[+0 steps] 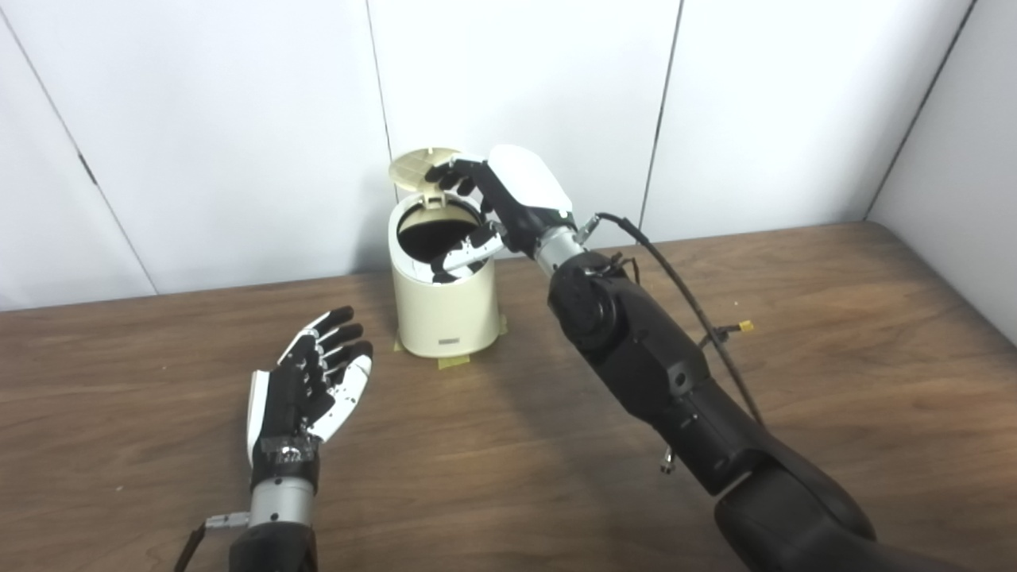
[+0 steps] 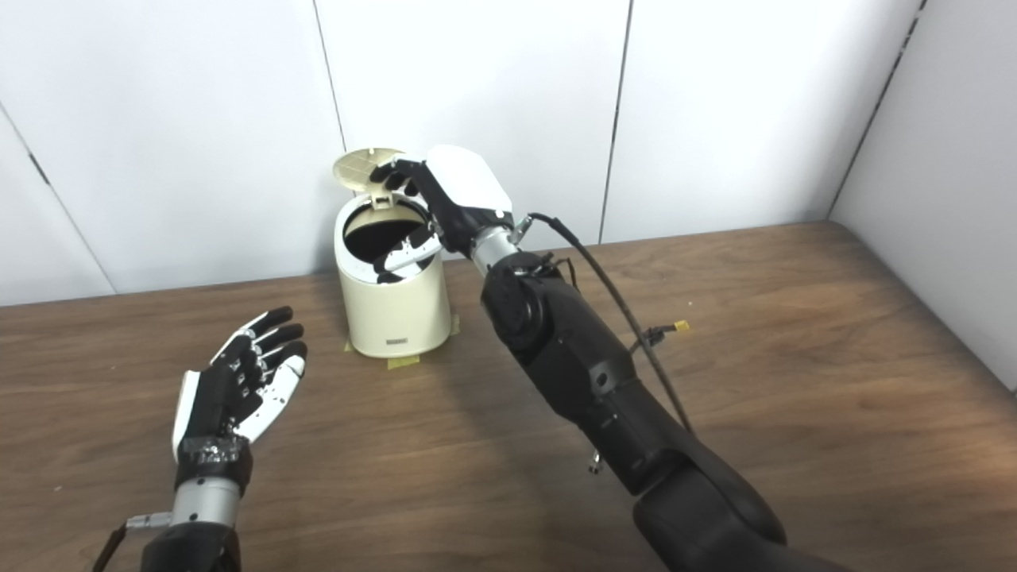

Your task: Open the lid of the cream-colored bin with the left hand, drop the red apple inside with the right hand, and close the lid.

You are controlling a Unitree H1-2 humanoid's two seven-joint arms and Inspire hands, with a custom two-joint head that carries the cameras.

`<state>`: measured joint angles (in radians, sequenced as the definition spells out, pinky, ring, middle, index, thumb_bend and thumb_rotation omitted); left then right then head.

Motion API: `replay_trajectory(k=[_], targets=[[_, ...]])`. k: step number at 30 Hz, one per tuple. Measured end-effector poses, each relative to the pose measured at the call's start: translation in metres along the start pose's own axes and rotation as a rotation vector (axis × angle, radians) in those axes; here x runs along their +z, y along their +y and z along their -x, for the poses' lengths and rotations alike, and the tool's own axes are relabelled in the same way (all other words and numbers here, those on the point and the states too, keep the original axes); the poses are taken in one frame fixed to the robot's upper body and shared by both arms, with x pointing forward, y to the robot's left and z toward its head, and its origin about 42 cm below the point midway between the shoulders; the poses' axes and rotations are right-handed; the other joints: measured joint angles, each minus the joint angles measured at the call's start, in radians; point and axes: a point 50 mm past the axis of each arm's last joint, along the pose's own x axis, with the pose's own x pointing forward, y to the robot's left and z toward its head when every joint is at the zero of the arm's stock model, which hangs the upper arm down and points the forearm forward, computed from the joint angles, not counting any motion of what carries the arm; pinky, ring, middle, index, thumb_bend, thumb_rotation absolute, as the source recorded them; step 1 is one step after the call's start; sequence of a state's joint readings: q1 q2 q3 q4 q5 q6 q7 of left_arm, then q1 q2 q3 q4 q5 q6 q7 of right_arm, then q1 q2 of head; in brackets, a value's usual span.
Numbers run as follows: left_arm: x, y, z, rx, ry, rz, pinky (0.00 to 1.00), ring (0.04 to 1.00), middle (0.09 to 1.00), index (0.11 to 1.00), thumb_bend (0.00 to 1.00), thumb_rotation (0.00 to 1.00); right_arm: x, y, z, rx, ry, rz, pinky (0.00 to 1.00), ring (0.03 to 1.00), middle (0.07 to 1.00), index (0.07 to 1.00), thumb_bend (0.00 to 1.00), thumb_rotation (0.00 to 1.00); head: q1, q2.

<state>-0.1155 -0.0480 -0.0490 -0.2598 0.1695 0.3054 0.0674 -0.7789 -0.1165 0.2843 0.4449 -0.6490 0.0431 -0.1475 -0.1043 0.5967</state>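
Over bin (image 1: 445, 302) mouth, right hand (image 1: 496, 206) empty, fingers (image 1: 449, 176) spread, touching upright lid (image 1: 421, 167) at 12 o'clock. Left hand (image 1: 314, 381) open, idle. Apple unseen.

White panel walls (image 1: 199, 119) w/ dark seams behind brown wood table (image 1: 834, 334).

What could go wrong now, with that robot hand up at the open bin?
The right robot hand hangs over the cream bin, fingertips against the raised lid. No apple is visible, so whether it dropped inside cannot be told. Possible risks:
1. Pushing the lid down might trap the thumb, which dips into the opening.
2. A sideways nudge could tip the bin, although tape appears to mark or hold its base.
3. The left robot hand rests open, away from the bin, so nothing steadies it.
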Motion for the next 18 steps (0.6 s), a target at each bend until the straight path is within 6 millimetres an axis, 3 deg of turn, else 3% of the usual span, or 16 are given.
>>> replay_trajectory(k=[3, 11, 18], targets=[[0.000, 0.000, 0.000, 0.000, 0.000, 0.000, 0.69, 0.733, 0.765, 0.800, 0.41, 0.28, -0.003, -0.004, 0.005, -0.060, -0.011, -0.059, 0.36, 0.415, 0.492, 0.533, 0.50, 0.00, -0.002, -0.002], [0.000, 0.001, 0.000, -0.002, -0.001, -0.001, 0.70, 0.740, 0.772, 0.805, 0.38, 0.28, 0.005, -0.034, 0.014, -0.184, -0.078, -0.094, 0.35, 0.414, 0.485, 0.522, 0.50, 0.00, -0.005, -0.009], [-0.003, 0.009, -0.001, 0.002, 0.002, -0.005, 0.70, 0.735, 0.765, 0.803, 0.39, 0.29, -0.008, -0.050, 0.032, -0.228, -0.073, -0.085, 0.34, 0.417, 0.483, 0.530, 0.50, 0.00, -0.008, -0.014]])
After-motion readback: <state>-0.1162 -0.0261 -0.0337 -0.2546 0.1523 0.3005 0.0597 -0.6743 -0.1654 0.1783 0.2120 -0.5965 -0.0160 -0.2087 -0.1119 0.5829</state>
